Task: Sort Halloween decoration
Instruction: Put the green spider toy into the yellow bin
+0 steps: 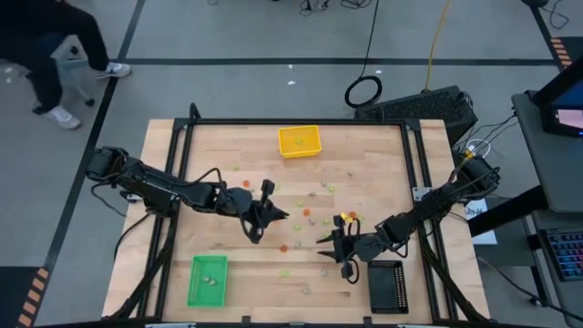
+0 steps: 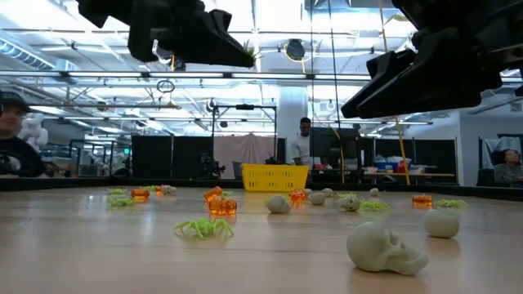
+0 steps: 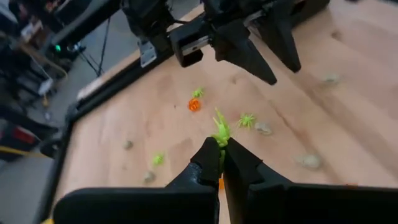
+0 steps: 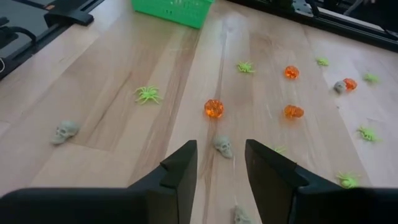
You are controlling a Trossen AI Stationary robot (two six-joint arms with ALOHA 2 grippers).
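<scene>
Halloween decoration pieces lie scattered on the table around and below both our grippers. Our left gripper, raised above the table's middle, is clamped on a light green spider sticking out past its fingertips. Our right gripper hovers with jaws parted, empty, a pale skull on the wood between its fingers.

You've got two dark, near-black jointed arms with black cables looped alongside. Left gripper and right gripper each have flat, matte-black, wedge-shaped fingers.
</scene>
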